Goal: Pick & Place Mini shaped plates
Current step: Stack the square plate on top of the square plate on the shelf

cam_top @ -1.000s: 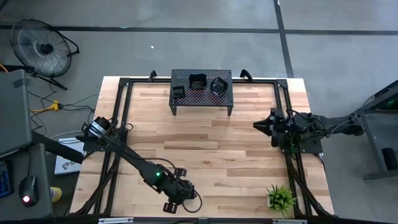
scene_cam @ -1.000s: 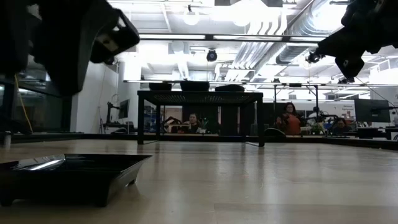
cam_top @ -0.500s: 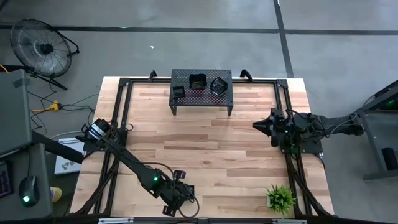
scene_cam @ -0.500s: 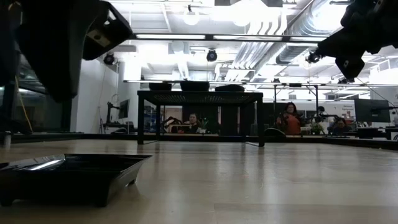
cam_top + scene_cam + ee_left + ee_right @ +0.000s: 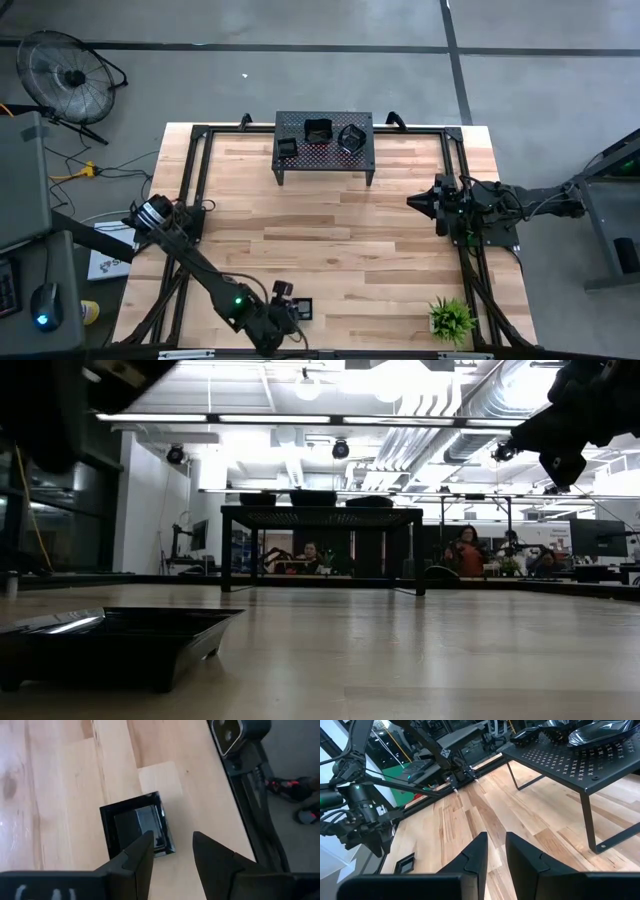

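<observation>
The left gripper [image 5: 172, 851] hangs with its fingers a narrow gap apart, holding nothing, just above and beside a square glossy black plate [image 5: 137, 824] lying flat on the pale wooden table [image 5: 60, 795]. Farther off, three more plates [image 5: 323, 131] sit on the perforated metal stand [image 5: 325, 152]. The right gripper [image 5: 493, 851] waits nearly closed and empty.

Over the last second the left pincer [image 5: 277, 304] has drawn back toward the near edge of the desk, uncovering a small glossy black square plate [image 5: 300, 308] that now lies free on the wood. In the low view, the dark arm has lifted almost out of sight.
</observation>
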